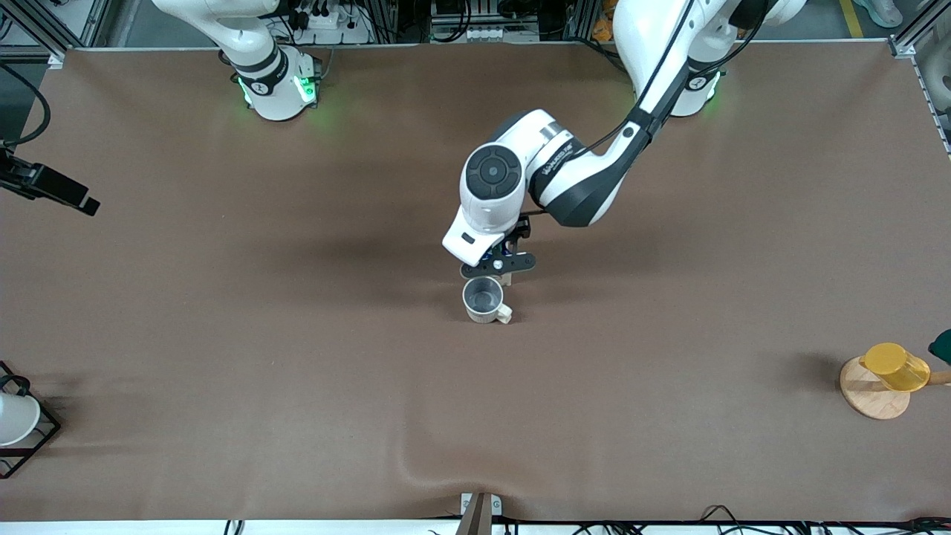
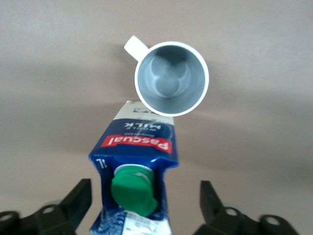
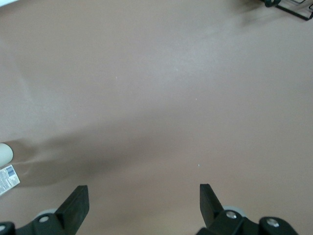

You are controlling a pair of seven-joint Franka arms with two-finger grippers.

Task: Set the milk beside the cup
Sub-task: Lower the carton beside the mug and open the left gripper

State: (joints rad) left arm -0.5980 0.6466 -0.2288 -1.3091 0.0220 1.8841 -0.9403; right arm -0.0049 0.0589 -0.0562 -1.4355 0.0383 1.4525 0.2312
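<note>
On the brown table (image 1: 223, 334), the left gripper (image 2: 145, 198) hangs above the small dark blue gable-top milk carton (image 2: 134, 166), fingers spread clear of it. The carton stands upright, long axis vertical, green cap up, just beside the cream-white mug (image 2: 171, 78), farther from the front camera. Placement looks done; only withdrawal remains. The right gripper (image 3: 144, 200) waits open.

The milk (image 2: 134, 169) stands just beside the cup (image 1: 484, 299), farther from the front camera.
</note>
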